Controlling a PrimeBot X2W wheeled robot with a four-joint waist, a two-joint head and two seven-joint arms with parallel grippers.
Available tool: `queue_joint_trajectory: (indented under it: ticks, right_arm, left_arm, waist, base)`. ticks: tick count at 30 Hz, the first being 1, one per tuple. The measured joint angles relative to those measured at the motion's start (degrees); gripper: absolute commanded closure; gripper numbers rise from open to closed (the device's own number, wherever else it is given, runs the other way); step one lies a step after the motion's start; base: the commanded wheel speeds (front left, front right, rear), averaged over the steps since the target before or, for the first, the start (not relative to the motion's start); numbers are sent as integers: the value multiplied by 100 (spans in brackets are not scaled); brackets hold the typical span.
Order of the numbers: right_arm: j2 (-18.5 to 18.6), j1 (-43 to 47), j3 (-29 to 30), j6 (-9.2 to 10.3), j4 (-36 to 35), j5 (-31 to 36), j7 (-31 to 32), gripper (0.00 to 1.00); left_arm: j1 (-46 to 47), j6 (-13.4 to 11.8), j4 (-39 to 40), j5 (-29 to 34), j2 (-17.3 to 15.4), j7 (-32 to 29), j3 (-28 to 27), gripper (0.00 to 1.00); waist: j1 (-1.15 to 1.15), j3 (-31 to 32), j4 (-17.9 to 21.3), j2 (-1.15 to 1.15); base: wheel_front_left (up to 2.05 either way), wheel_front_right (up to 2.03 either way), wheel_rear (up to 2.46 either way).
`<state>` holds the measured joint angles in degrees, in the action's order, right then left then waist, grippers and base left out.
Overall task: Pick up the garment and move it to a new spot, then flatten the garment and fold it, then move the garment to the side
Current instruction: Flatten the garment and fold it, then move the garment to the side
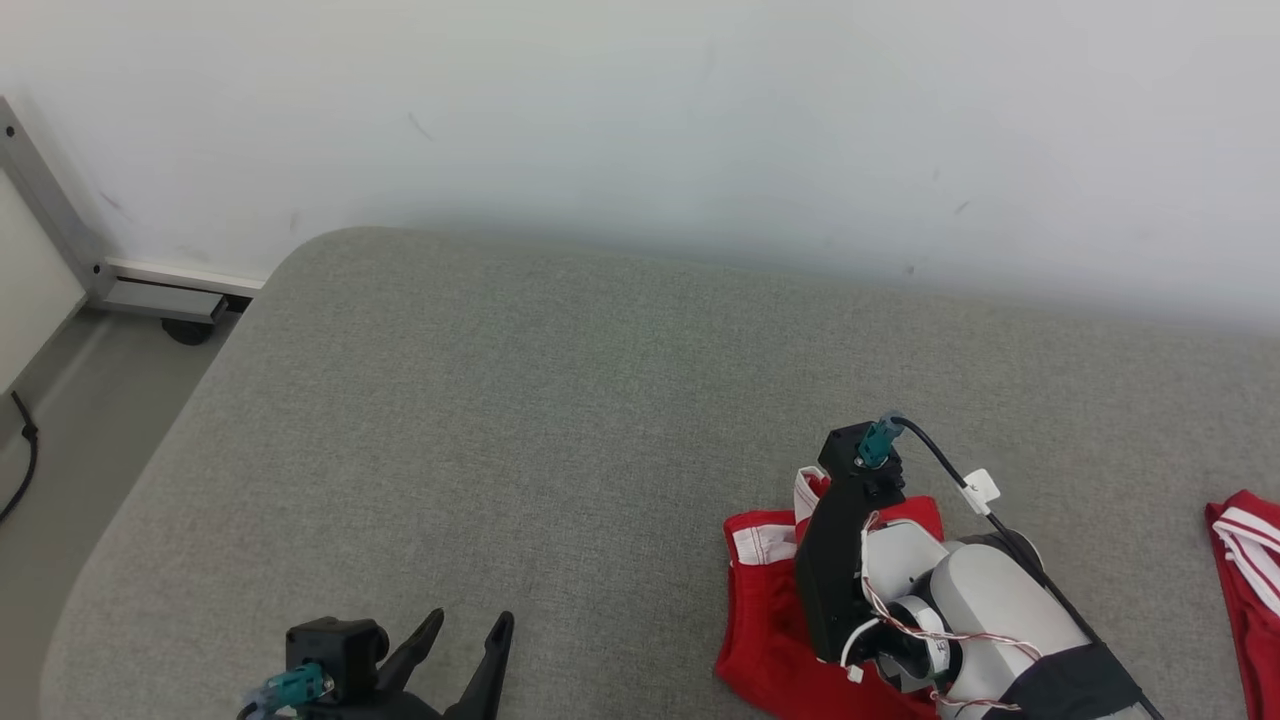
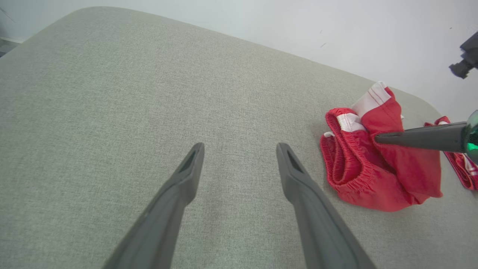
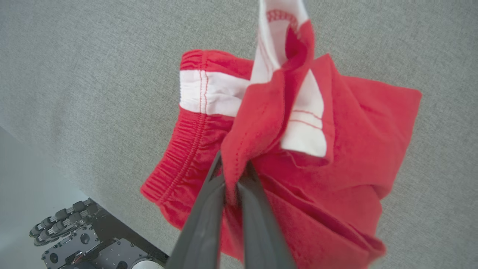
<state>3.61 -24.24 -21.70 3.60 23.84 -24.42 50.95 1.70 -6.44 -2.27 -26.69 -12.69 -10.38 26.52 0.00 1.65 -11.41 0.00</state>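
Note:
The garment is a pair of red shorts with white stripes, bunched on the grey padded surface at the lower right. My right gripper points down at it and is shut on a raised red fold, which stands lifted above the rest of the cloth. In the left wrist view the garment lies to the right, with the right gripper's finger reaching in from the right edge. My left gripper rests open and empty low on the left, well away from the garment, its fingers spread over bare fabric.
A second piece of red cloth with white stripes lies at the right edge. The surface has a rounded far-left corner; beyond it are floor, a metal frame with a caster and a black cable. A pale wall runs behind.

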Motion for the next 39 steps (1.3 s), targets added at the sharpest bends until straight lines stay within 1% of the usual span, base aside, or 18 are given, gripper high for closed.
queue_joint_trajectory:
  ticks: [6,8,10,13,15,21,22,23,27,31,35,37,39]
  right_arm:
    - [-2,-111,-103,103,138,-131,-62,100]
    - [4,-115,-292,149,176,-287,-110,100]
    - [-1,-149,-489,155,196,-426,-119,100]
    - [-3,-246,-655,204,221,-584,-202,100]
    - [-3,-252,-686,249,272,-616,-230,100]
    - [-3,-339,-714,283,504,-625,-310,100]
    - [-3,-341,-733,296,541,-626,-314,85]
    - [-1,-341,-779,297,547,-646,-343,0]
    - [-7,-414,-836,303,495,-764,-516,0]
    - [-7,-519,-816,303,290,-767,-698,0]
    - [3,-639,-645,305,31,-721,-903,0]
    - [56,-661,-617,321,-76,-650,-946,0]
    - [235,-630,-573,321,-214,-564,-976,0]
  left_arm:
    - [47,46,-18,0,12,-3,21,0]
    - [104,46,-26,0,16,-16,23,0]
    - [109,46,-36,0,15,-16,21,0]
    - [109,47,-49,0,18,-16,25,0]
    - [115,49,-55,0,27,-18,41,0]
    - [116,48,-67,0,22,-18,14,0]
    - [114,48,-67,-1,18,-16,5,0]
    - [109,48,-67,-5,9,-9,-15,0]
    - [108,47,-66,-9,2,-3,-36,0]
    - [101,46,-63,-10,-5,20,-75,0]
    - [90,43,-62,-16,-18,34,-137,0]
    - [88,43,-60,-16,-13,35,-138,0]
    - [87,43,-60,-16,-14,37,-137,0]
  waist:
    - [0,-33,-87,0]
    - [0,-45,-123,0]
    - [0,-54,-150,0]
    - [0,-64,-185,0]
    - [0,-72,-212,0]
    - [0,-83,-239,0]
    - [0,-83,-233,0]
    - [0,-82,-221,0]
    - [0,-81,-153,0]
    - [0,-76,-74,0]
    - [0,-58,22,0]
    - [0,-44,71,0]
    - [0,-26,117,0]
  base:
    - [0,0,0]
    - [0,0,0]
    - [0,0,0]
    - [0,0,0]
    - [0,0,0]
    - [0,0,0]
    - [0,0,0]
    - [0,0,0]
    - [0,0,0]
    - [0,0,0]
    - [0,0,0]
    - [0,0,0]
    - [0,0,0]
